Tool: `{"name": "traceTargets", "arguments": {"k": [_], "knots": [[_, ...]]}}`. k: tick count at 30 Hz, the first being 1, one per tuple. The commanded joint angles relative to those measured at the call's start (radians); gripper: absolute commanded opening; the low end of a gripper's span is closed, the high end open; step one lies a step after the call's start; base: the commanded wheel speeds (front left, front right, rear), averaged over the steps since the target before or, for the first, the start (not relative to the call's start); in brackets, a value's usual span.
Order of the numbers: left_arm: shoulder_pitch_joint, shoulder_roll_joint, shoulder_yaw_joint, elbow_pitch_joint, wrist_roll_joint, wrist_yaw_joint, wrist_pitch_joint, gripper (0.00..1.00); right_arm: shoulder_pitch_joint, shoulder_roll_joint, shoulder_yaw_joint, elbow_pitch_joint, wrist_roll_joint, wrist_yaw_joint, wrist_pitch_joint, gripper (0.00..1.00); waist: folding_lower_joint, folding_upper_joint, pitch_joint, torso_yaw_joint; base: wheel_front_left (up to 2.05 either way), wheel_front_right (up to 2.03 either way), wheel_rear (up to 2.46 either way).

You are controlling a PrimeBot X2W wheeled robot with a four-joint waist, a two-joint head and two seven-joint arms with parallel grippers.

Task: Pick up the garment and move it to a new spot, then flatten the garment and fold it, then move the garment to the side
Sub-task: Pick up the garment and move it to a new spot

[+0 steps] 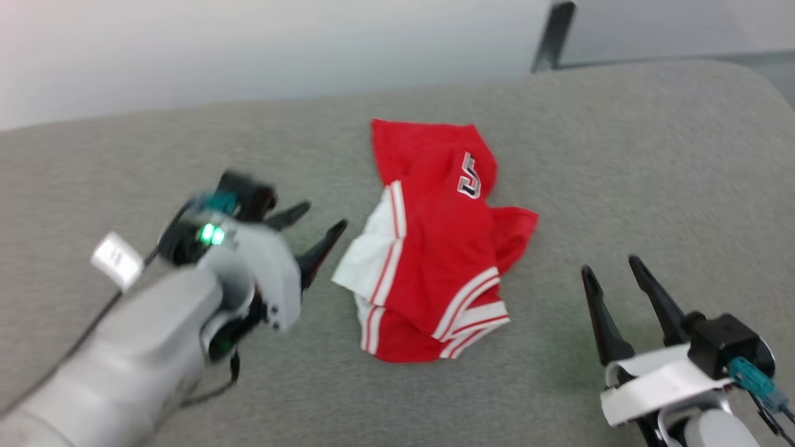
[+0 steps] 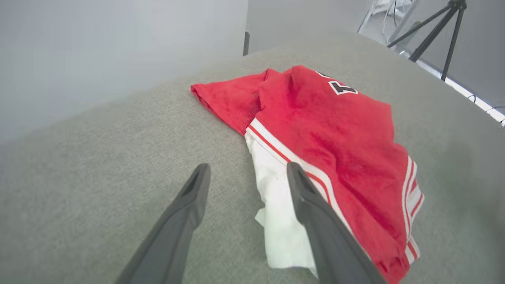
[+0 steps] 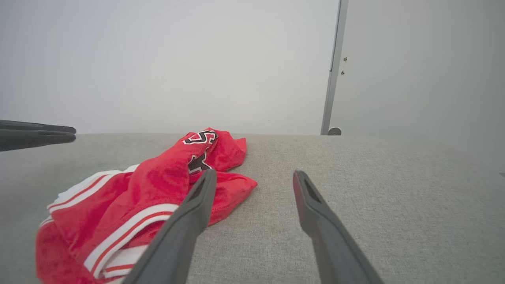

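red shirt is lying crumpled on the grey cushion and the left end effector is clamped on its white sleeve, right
No: the left end effector is open and holds nothing, as the left wrist view shows. The red shirt does lie crumpled on the grey cushion.

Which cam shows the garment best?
Head view: whole garment from above, uncovered. Left wrist view: a finger overlaps the white sleeve. Right wrist view: low angle, a finger hides part.
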Motion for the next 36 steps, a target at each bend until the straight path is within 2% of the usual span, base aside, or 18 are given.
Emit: {"name": "traceTargets", "arguments": {"k": [1,5,9,11,20,22,23,28,32,36], "knots": [[0.041,-0.003,0.015,0.012,-0.020,0.009,-0.038,1.00,0.020,-0.008,-0.006,0.008,0.011,-0.001,0.003,1.00,0.0000,0.0000,-0.078,0.089,0.00,0.00,0.00],[0.167,-0.018,0.069,0.036,-0.079,0.030,-0.131,1.00,0.064,-0.032,-0.044,0.021,0.029,-0.001,0.012,1.00,0.0000,0.0000,-0.112,0.157,0.00,0.00,0.00],[0.284,-0.003,0.146,0.026,-0.099,0.051,-0.157,1.00,0.101,-0.050,-0.079,0.009,0.028,-0.001,0.028,1.00,0.0000,0.0000,-0.132,0.200,0.00,0.00,0.00],[0.336,0.005,0.225,-0.005,-0.087,0.066,-0.159,1.00,0.119,-0.059,-0.096,0.001,0.027,-0.001,0.040,1.00,0.0000,0.0000,-0.138,0.214,0.00,0.00,0.00],[0.662,0.034,0.536,-0.214,0.158,0.188,-0.158,1.00,0.204,-0.085,-0.172,-0.031,0.022,-0.001,0.078,1.00,0.0000,0.0000,-0.179,0.247,0.00,0.00,0.00],[0.722,0.032,0.593,-0.267,0.216,0.217,-0.159,1.00,0.216,-0.090,-0.186,-0.038,0.025,-0.001,0.086,1.00,0.0000,0.0000,-0.184,0.249,0.00,0.00,0.00],[0.722,0.032,0.593,-0.267,0.216,0.217,-0.159,1.00,0.216,-0.090,-0.186,-0.038,0.025,-0.001,0.086,1.00,0.0000,0.0000,-0.184,0.249,0.00,0.00,0.00],[0.836,0.024,0.723,-0.378,0.388,0.268,-0.158,1.00,0.229,-0.084,-0.214,-0.049,0.030,-0.001,0.095,1.00,0.0000,0.0000,-0.190,0.248,0.00,0.00,0.00],[0.903,-0.007,0.827,-0.442,0.508,0.277,-0.159,1.00,0.212,-0.083,-0.222,-0.057,0.032,-0.001,0.105,1.00,0.0000,0.0000,-0.194,0.241,0.00,0.00,0.00],[0.945,-0.056,0.925,-0.509,0.593,0.252,-0.158,1.00,0.201,-0.083,-0.237,-0.069,0.038,-0.001,0.107,1.00,0.0000,0.0000,-0.198,0.237,0.00,0.00,0.00]]}}
